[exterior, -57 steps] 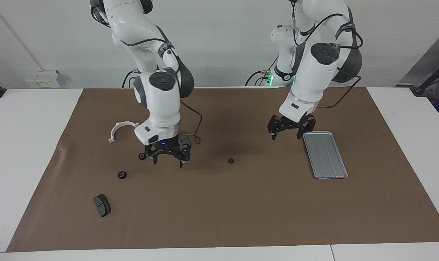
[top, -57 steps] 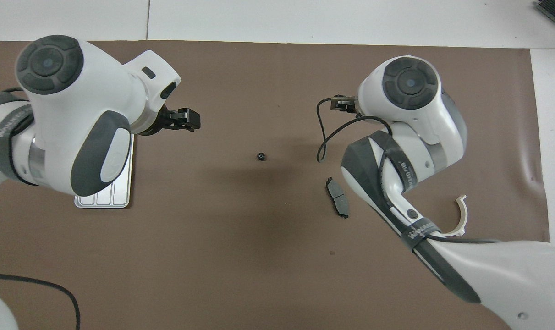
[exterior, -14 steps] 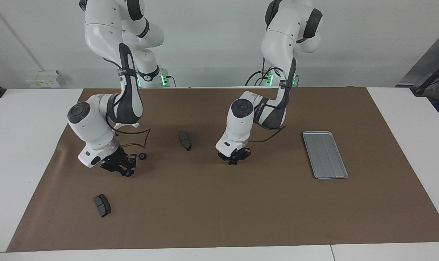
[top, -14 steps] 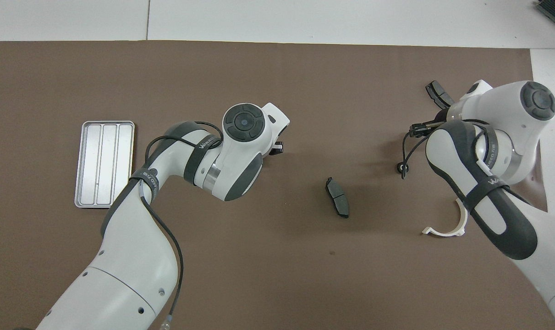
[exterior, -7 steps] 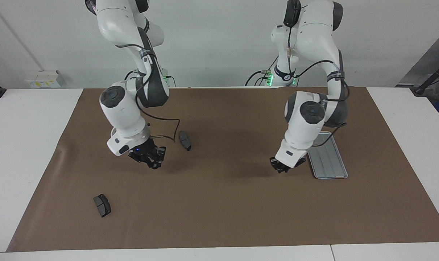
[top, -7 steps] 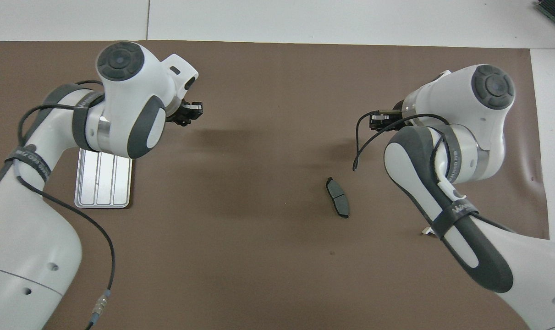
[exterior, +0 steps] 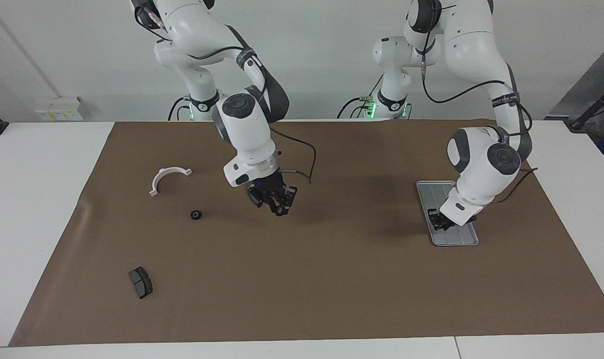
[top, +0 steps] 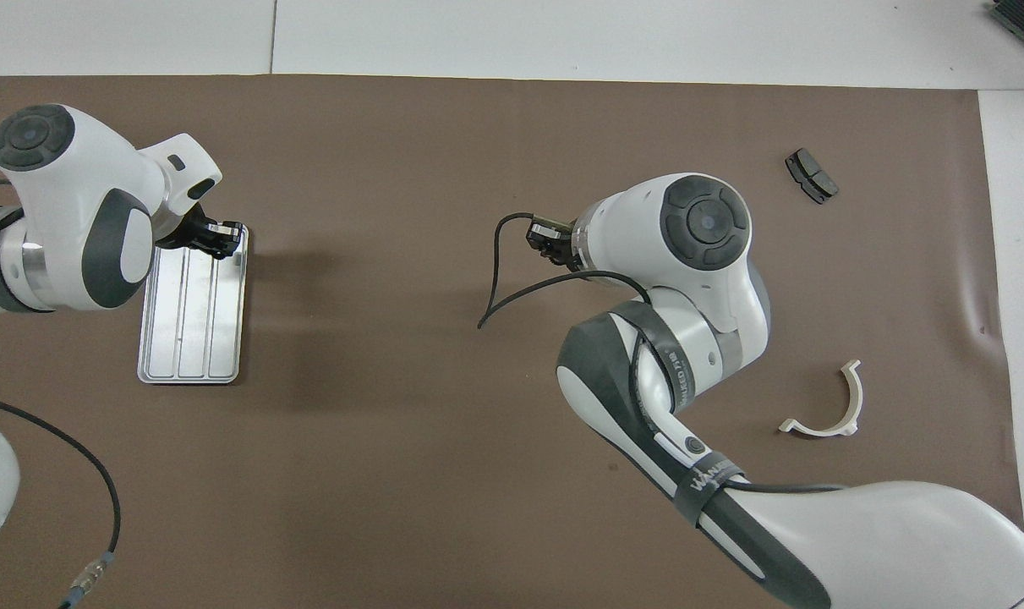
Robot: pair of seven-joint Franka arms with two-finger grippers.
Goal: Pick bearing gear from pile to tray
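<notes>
Left claw (exterior: 439, 221) partly closed low over the tray (exterior: 459, 238), load not discernible, right claw (exterior: 276, 203) nearly closed above the mat, contents unclear, one gear (exterior: 196, 215) near the white bracket (exterior: 166, 178).

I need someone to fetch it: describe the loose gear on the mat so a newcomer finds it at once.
Start at the white half-ring bracket toward the right arm's end of the brown mat. Slightly farther from the robots lies the small black round gear. It is round and tiny; the dark grey brake pad is flat and oblong.
</notes>
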